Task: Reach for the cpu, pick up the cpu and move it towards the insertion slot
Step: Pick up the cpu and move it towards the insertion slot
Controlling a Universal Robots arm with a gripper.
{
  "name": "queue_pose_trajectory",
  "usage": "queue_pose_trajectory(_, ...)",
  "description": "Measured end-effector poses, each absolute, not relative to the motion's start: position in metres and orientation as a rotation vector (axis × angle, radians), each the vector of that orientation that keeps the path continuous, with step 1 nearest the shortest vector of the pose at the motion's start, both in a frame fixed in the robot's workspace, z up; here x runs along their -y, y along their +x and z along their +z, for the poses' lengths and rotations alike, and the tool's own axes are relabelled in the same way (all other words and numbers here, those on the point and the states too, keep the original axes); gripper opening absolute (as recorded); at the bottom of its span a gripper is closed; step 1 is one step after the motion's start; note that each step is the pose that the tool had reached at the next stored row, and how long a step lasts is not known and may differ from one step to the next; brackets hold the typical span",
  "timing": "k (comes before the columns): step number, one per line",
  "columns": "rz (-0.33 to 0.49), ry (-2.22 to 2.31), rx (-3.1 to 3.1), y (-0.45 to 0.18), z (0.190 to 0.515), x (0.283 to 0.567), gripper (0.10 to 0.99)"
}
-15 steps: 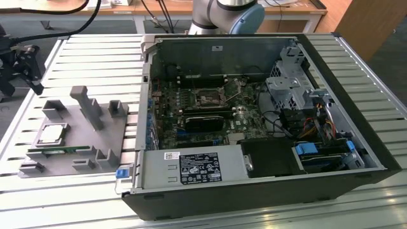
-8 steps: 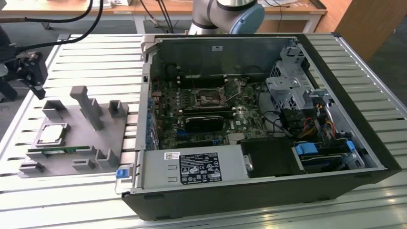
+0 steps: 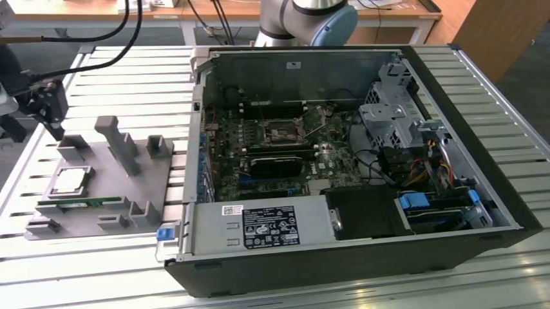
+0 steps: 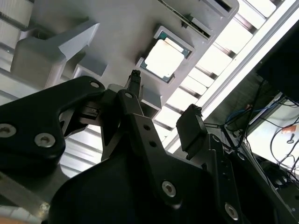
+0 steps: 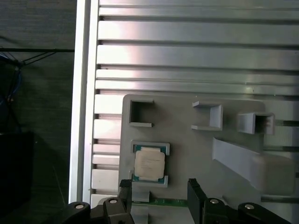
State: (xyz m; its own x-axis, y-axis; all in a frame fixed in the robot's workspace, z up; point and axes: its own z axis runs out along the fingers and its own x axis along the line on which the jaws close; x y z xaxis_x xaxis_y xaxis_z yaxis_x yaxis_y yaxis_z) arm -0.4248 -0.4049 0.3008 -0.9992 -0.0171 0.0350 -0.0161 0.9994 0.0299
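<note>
- The cpu (image 3: 71, 181) lay flat in a grey holder (image 3: 107, 183) at the exterior view's lower left, well apart from the insertion slot (image 3: 282, 133).
- The gripper (image 5: 159, 186) hung spread and empty near it.
- Probably light, stiff, thin and fragile; best pinched by opposite edges.

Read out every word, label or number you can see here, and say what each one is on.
None of the print can be read.
Black label on the power supply box: too small.
White sticker beside that label: too small.
Small sticker on the computer case's inner wall: too small.
cpu top, in the first wrist view: faint marks, too blurred.
</note>
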Motion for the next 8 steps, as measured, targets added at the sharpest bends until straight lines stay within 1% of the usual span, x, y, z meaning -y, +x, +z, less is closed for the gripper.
queue_pose_trajectory(8, -0.046, 0.025, 3.09, -0.425, 0.287, 0.405, 0.588)
